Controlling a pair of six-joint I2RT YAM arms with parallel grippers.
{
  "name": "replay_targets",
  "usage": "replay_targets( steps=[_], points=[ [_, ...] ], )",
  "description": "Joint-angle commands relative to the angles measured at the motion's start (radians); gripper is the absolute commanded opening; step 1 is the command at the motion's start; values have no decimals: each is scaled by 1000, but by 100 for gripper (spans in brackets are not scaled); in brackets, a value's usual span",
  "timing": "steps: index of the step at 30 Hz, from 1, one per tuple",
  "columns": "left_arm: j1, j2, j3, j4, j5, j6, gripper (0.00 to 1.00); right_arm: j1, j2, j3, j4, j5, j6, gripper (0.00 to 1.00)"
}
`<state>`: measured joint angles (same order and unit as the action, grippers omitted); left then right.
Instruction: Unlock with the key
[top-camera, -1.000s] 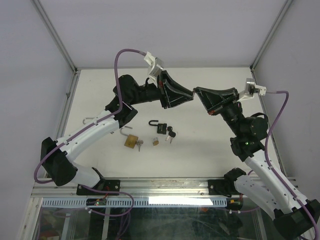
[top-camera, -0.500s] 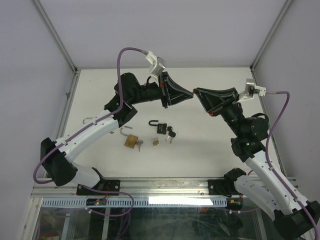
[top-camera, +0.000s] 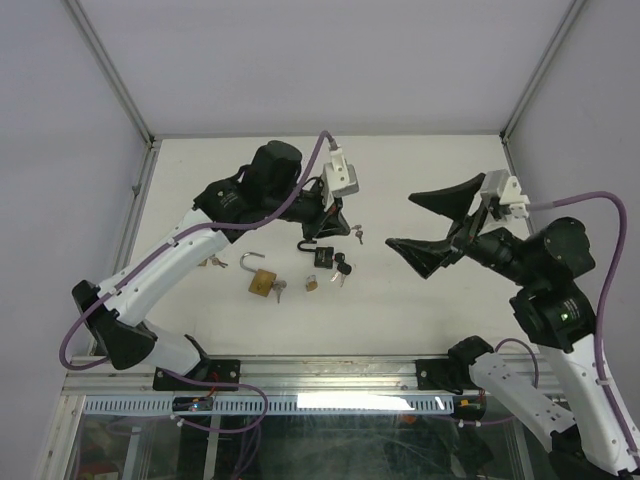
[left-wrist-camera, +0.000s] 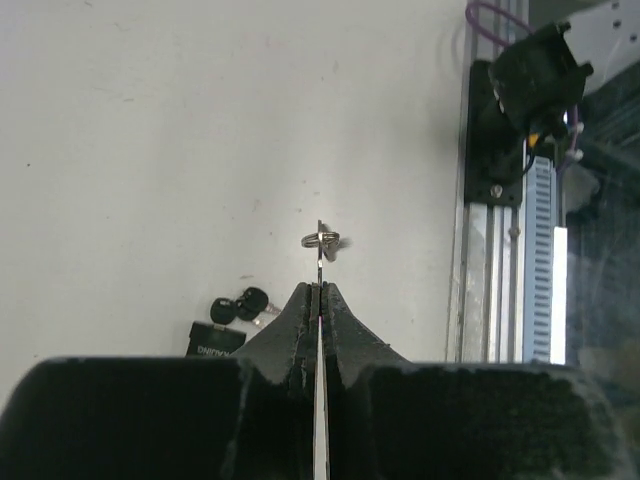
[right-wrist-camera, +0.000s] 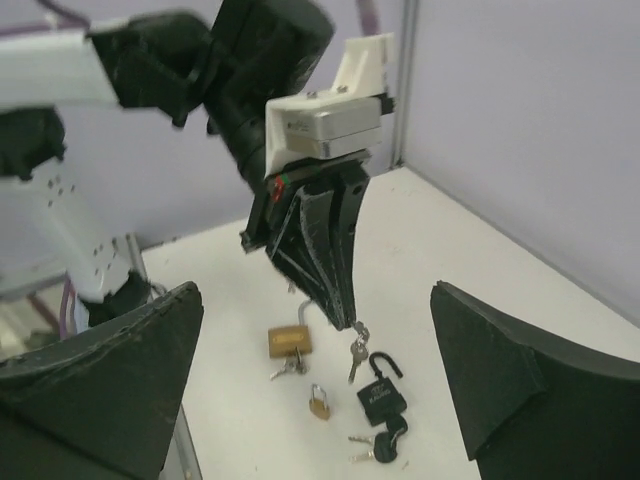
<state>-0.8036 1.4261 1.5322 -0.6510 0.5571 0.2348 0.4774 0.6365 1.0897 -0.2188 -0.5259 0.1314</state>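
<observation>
1. Top view: the left jaws are seen shut on a key, which is held above the surface. A black padlock (shackle swung open) lies just under those jaws. The right jaws are spread wide, well apart from the key.
2. Left wrist view: the key is clamped edge-on between the closed jaws, with its ring past their tips. The black padlock is seen left of the jaws.
3. Right wrist view: the key is framed between the parted right jaws, with a brass padlock and the black padlock lying below it.
</observation>
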Motion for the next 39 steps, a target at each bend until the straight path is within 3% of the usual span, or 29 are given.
replay_targets(
  steps=[1, 4, 9, 12, 20, 24, 28, 36, 39],
  points=[
    [-25, 50, 164, -358, -13, 295, 0, 3, 111, 58, -247, -260, -221, 97],
    [-29, 64, 209, -408, -33, 311, 0, 3, 172, 37, -186, -328, -200, 88],
    [-40, 61, 228, -450, -35, 342, 0, 3, 213, -125, 147, -436, -79, 81],
    [-41, 78, 257, -483, -32, 343, 0, 3, 253, -160, 253, -459, -78, 74],
    [-42, 73, 263, -467, -20, 318, 0, 13, 390, -140, 309, -566, -58, 68],
    [-42, 72, 259, -460, -15, 311, 0, 20, 404, -149, 337, -570, -60, 60],
    [-42, 73, 261, -454, -10, 306, 0, 32, 419, -147, 336, -565, -59, 46],
    [-42, 73, 256, -437, -2, 294, 0, 58, 414, -175, 322, -528, -59, 45],
    [-41, 74, 257, -434, 3, 291, 0, 69, 414, -181, 313, -511, -62, 38]
  ],
)
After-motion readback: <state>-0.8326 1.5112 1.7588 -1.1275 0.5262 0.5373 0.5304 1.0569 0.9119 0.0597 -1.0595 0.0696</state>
